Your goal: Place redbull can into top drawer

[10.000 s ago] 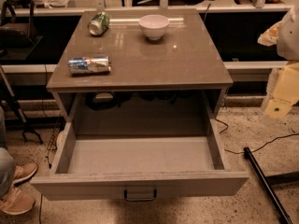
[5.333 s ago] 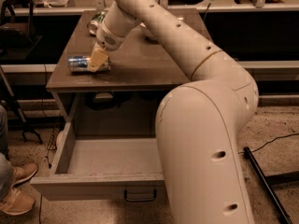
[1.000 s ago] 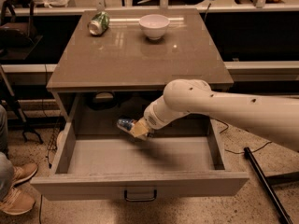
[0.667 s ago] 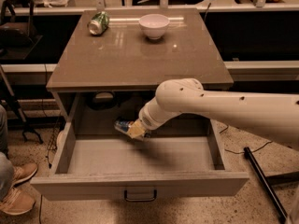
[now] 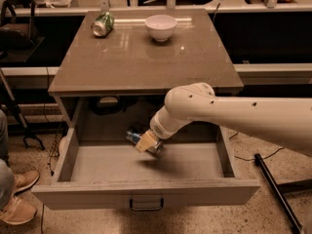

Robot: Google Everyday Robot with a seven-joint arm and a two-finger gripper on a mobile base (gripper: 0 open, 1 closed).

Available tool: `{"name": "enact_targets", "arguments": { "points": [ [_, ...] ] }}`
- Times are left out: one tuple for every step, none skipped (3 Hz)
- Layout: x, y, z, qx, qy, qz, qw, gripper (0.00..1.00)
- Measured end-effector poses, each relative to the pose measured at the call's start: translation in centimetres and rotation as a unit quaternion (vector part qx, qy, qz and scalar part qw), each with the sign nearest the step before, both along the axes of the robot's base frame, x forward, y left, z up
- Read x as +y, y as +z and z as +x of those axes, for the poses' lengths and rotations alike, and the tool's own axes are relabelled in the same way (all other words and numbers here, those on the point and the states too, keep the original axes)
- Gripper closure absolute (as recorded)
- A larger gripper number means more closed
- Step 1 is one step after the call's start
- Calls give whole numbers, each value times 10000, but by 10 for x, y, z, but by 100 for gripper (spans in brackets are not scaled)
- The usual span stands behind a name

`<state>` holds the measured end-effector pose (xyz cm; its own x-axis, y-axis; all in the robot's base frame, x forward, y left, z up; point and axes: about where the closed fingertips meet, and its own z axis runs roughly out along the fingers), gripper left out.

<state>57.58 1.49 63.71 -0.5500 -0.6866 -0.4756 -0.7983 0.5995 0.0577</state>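
Item: slim metallic blue-and-silver redbull can [image 5: 132, 135], lying sideways, at the open fingers of my beige two-finger gripper [image 5: 147, 143] low over the rear floor of the wide grey-brown top drawer [image 5: 146, 193], which stands open. Let go low, I judge, for a gentle release. My gripper hides the can's middle; contact with the floor is unclear.
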Motion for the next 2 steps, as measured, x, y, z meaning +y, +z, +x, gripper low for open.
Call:
{"name": "enact_targets", "arguments": {
  "points": [
    [-39, 18, -8, -22, -340, 51, 9994, 0],
    [-100, 81, -30, -331, -766, 496, 9953, 0]
  ]
}}
